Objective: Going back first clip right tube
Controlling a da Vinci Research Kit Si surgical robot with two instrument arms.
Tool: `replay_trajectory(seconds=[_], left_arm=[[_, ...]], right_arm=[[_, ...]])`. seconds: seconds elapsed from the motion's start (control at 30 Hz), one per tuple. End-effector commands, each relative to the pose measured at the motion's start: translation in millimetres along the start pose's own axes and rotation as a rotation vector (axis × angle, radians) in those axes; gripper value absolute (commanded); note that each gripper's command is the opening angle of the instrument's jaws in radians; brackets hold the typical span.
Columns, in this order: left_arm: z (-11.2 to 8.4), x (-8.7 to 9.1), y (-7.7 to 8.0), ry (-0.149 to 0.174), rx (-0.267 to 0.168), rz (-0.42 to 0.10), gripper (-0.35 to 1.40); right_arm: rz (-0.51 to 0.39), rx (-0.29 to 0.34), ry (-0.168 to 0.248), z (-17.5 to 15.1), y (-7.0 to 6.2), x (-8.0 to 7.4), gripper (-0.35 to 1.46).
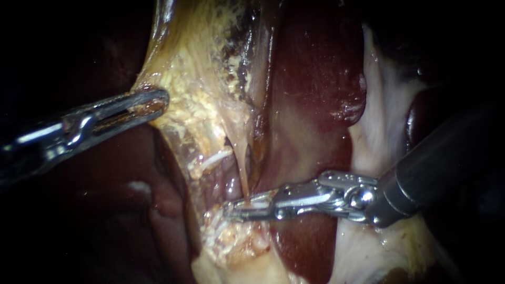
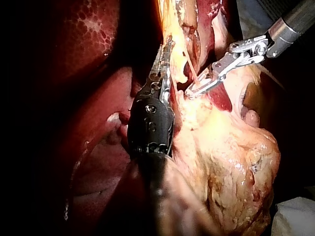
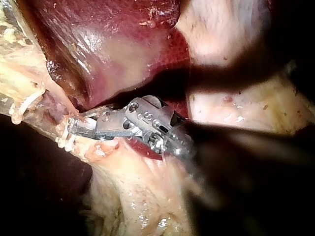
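Your right instrument holds its pincer slightly spread astride the thin tube; I cannot make out a clip. Your left instrument pinches yellow tissue. The withdrawal seems at hand: back straight out without snagging the tube.

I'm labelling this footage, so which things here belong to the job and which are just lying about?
In the job: right instrument; thin tube at its tip; left instrument, holding the yellow tissue.
Just there: liver; pale tissue; white cloth.
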Motion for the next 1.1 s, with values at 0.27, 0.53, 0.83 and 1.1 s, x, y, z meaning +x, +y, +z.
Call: replay_trajectory(seconds=[0.27, 0.53, 0.83, 1.1], left_arm=[[0.1, 0.1, 0.0, 0.000, -0.001, 0.000, -0.35], [0.1, 0.1, 0.0, 0.000, -0.001, 0.000, -0.35], [0.1, 0.2, 0.0, -0.001, -0.001, 0.001, -0.35], [0.0, 0.2, 0.1, -0.001, 0.000, 0.001, -0.35]], right_arm=[[-0.030, -0.001, 0.001, 0.0, 0.1, 0.0, 0.32], [-0.252, -0.037, 0.064, -0.2, 0.4, 0.1, 0.60], [-0.348, -0.035, 0.068, -1.6, 0.3, 0.4, 0.60], [-0.346, -0.021, 0.079, -3.5, -0.2, 0.4, 0.60]])
